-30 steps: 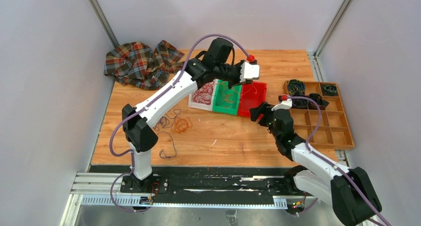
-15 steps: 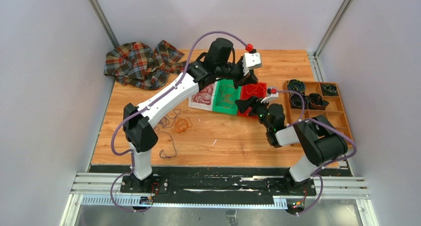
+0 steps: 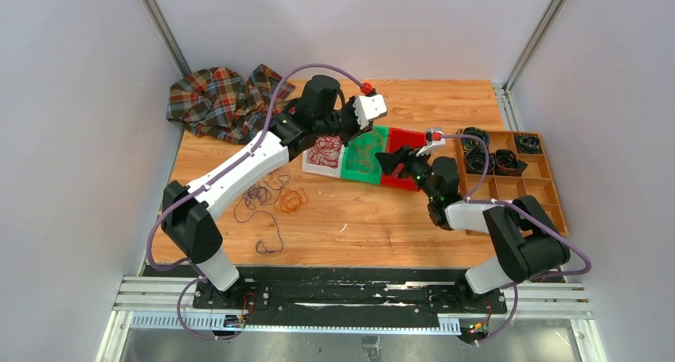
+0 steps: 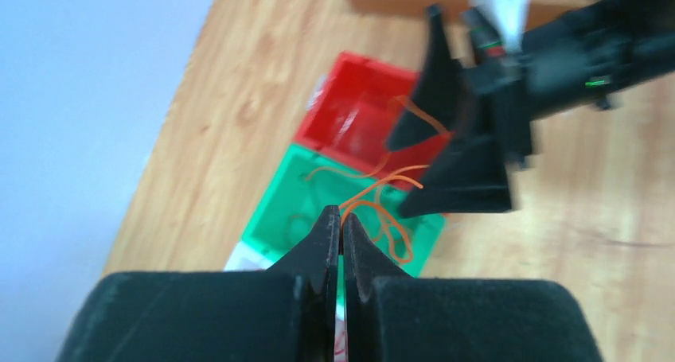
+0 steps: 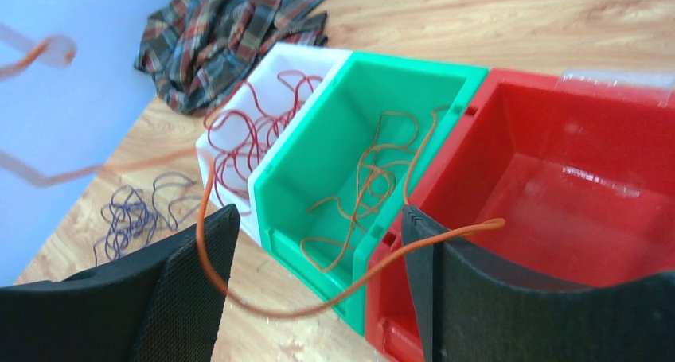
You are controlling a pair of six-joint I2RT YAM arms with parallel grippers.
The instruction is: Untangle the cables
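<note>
Firmly, the left gripper [image 4: 341, 212] pinches its fingers together on an orange cable [image 4: 382, 188], which trails toward two o'clock over the green bin [image 4: 286, 195]. The right gripper [image 5: 318, 215] stands wide apart, with that strand looping between its fingers and lying across the right one. Red cables [image 5: 247, 131] sit in the white bin [image 5: 306, 52]. Purple cables [image 5: 135, 215] lie on the table [image 5: 557, 20] at nine o'clock. The strand's upper end blurs out at ten o'clock.

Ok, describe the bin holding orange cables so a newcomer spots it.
On the wooden table, three bins sit side by side. It is the green bin in the middle, between the white bin and the red bin, orange cables inside.
</note>
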